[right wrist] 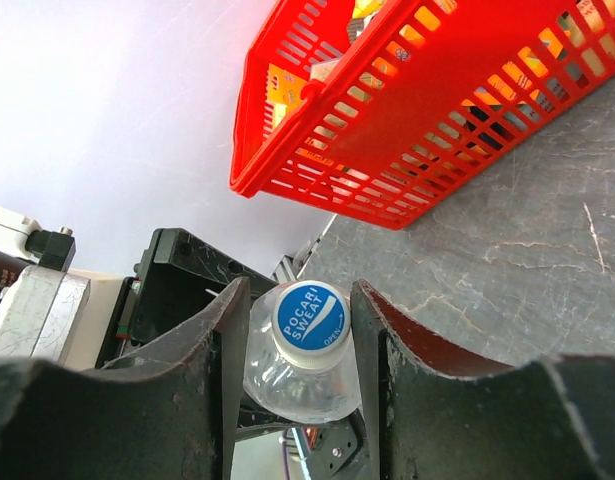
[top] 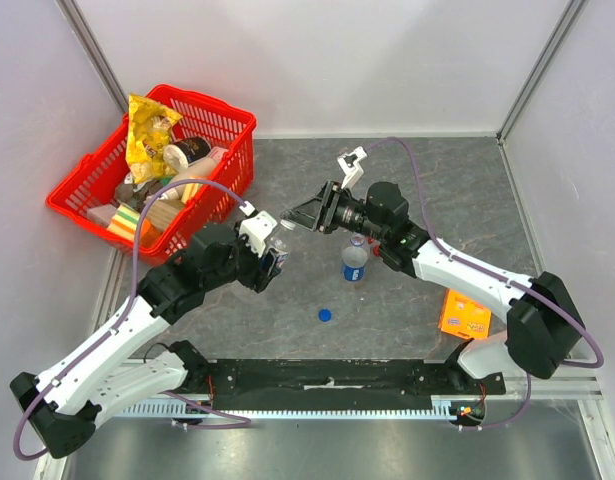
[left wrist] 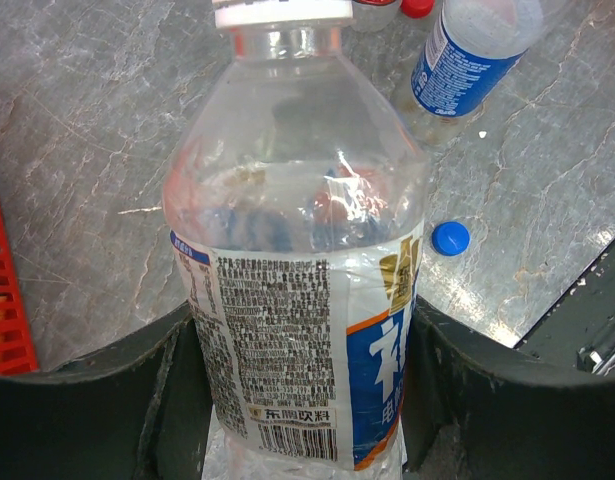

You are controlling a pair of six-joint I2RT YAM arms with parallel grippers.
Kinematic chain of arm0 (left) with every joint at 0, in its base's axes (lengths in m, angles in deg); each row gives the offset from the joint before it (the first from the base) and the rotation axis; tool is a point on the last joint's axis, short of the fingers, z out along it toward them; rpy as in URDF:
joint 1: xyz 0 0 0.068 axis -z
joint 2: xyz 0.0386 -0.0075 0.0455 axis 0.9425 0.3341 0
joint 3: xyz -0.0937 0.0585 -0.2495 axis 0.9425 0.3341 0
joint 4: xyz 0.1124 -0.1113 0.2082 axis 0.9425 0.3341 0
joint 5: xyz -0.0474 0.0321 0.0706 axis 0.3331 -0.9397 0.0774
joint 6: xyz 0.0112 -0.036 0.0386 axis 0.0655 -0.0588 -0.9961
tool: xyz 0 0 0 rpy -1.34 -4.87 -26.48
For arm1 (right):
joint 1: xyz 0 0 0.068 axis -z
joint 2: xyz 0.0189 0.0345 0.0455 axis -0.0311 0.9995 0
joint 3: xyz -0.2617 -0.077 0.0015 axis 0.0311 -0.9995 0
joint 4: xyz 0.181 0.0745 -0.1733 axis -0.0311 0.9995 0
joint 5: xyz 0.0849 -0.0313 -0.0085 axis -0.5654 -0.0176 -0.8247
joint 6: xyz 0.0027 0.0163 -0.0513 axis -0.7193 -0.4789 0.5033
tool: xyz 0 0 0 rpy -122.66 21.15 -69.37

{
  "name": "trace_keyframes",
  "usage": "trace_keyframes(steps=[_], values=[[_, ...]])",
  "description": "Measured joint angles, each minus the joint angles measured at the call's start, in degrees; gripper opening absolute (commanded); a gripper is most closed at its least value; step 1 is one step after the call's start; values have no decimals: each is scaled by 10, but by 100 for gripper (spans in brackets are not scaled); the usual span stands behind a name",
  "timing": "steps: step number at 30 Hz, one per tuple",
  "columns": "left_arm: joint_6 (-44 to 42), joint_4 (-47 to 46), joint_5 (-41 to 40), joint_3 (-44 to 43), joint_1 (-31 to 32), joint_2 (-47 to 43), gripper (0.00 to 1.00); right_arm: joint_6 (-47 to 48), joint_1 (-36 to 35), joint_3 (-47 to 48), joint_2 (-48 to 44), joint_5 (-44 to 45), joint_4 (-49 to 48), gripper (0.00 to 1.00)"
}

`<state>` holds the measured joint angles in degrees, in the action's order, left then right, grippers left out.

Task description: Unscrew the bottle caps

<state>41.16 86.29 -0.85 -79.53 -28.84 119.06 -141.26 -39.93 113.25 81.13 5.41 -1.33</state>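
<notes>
My left gripper point(left wrist: 307, 405) point(top: 271, 260) is shut on the pale-labelled bottle point(left wrist: 297, 250) point(top: 278, 248), holding it by its lower body. Its white cap with blue centre point(right wrist: 310, 318) point(left wrist: 282, 10) sits between the fingers of my right gripper point(right wrist: 299, 300) point(top: 300, 217), which is open, with small gaps either side of the cap. The blue-labelled bottle point(top: 355, 262) point(left wrist: 469, 55) stands on the table beside them. A loose blue cap point(top: 325, 314) point(left wrist: 450, 238) lies on the table. A red cap point(left wrist: 417, 8) peeks in at the top edge of the left wrist view.
A red basket point(top: 227, 120) point(right wrist: 407, 190) full of snacks stands at the back left. An orange box point(top: 463, 313) lies at the front right by the right arm's base. A black rail point(top: 327, 375) runs along the near edge.
</notes>
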Motion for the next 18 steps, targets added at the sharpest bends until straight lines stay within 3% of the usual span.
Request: trace_keyframes(steps=[10, 13, 16, 18], values=[[-1, 0, 0, 0, 0, 0, 2, -11, 2, 0, 8, -19, -12, 55], [-2, 0, 0, 0, 0, 0, 2, -12, 2, 0, 10, -21, -16, 52], [-4, 0, 0, 0, 0, 0, 2, -18, 3, -3, 12, -23, -24, 39], [-4, 0, 0, 0, 0, 0, 2, -21, 4, -6, 14, -23, -26, 37]])
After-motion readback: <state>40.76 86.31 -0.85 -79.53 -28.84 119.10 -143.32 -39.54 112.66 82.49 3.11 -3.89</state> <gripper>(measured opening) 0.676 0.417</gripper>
